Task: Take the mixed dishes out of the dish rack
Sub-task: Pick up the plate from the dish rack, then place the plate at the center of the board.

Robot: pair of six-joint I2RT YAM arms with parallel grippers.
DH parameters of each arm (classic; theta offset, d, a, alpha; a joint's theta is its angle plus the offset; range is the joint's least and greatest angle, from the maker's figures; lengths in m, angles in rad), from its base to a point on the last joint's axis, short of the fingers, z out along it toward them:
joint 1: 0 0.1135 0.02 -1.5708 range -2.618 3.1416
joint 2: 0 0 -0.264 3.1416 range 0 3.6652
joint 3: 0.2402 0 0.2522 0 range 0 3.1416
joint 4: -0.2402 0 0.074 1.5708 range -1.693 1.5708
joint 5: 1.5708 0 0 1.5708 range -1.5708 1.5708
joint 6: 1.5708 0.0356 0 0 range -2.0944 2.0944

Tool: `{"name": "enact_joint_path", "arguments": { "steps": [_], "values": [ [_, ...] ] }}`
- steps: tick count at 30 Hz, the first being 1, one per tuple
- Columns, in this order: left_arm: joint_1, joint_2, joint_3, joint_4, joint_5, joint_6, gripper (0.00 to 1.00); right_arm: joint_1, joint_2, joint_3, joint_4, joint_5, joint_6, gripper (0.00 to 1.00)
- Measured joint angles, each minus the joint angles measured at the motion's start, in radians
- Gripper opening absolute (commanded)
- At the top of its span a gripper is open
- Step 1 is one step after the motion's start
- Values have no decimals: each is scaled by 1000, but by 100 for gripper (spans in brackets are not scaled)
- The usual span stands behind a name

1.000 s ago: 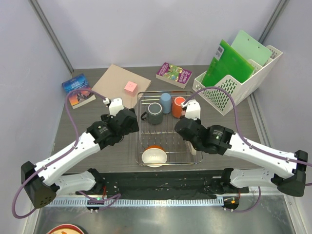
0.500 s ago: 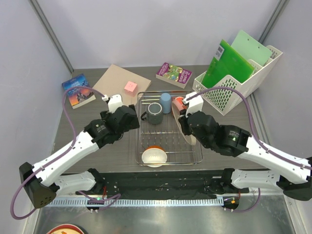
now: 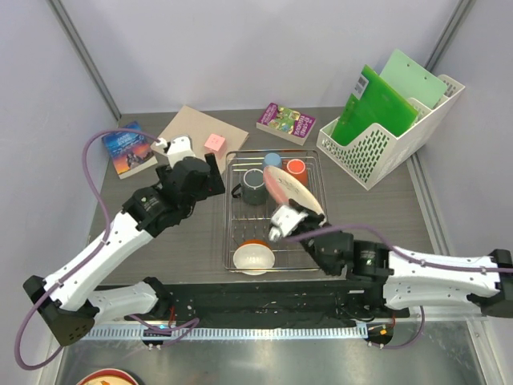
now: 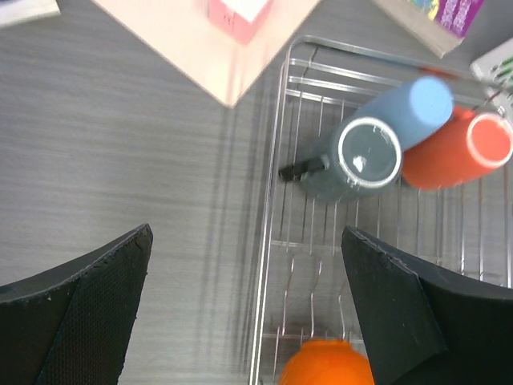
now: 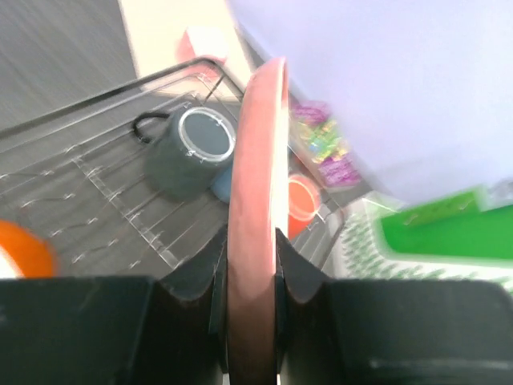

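Note:
The silver wire dish rack (image 3: 227,224) stands mid-table. My right gripper (image 3: 282,220) is shut on the rim of the pink plate (image 3: 292,191), which hangs tilted above the rack; the right wrist view shows the plate (image 5: 256,200) edge-on between the jaws of that gripper (image 5: 251,265). At the rack's far end stand the dark grey mug (image 3: 255,186), light blue cup (image 3: 272,160) and orange mug (image 3: 296,168). The white bowl with orange outside (image 3: 253,257) sits at the near end. My left gripper (image 4: 247,241) hovers open over the rack's left rim (image 4: 268,265), holding nothing.
A white perforated file holder (image 3: 385,144) with green folders stands at the far right. Behind the rack lie a purple book (image 3: 284,122), a tan board (image 3: 192,136) with a pink cube (image 3: 214,143), and a blue book (image 3: 127,148).
My right gripper has lifted the pink plate higher, tilting it. The left arm has shifted a little farther away.

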Motion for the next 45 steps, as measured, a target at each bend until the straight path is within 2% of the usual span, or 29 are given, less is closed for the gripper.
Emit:
{"name": "enact_joint_path", "arguments": {
  "steps": [3, 6, 9, 13, 19, 25, 32, 45],
  "values": [
    [51, -13, 26, 30, 54, 41, 100, 85, 46, -156, 327, 79, -368, 1],
    [92, -40, 29, 64, 130, 81, 100, 123, 126, -246, 537, 108, -636, 1],
    [108, -61, 35, 92, 205, 124, 100, 138, 164, -275, 665, 125, -808, 1],
    [111, -68, 44, 132, 338, 182, 100, 169, 168, -278, 787, 146, -944, 1],
    [111, -51, 45, 155, 521, 243, 100, 261, 206, -278, 875, 148, -1049, 1],
    [127, -41, 46, 156, 524, 280, 100, 311, 272, -277, 893, 167, -1082, 1],
    [116, -66, 63, 196, 553, 279, 100, 340, 321, -277, 892, 100, -1091, 1],
    [116, -40, 23, 227, 691, 254, 96, 347, 347, -267, 904, 55, -1121, 1]
  ]
}}
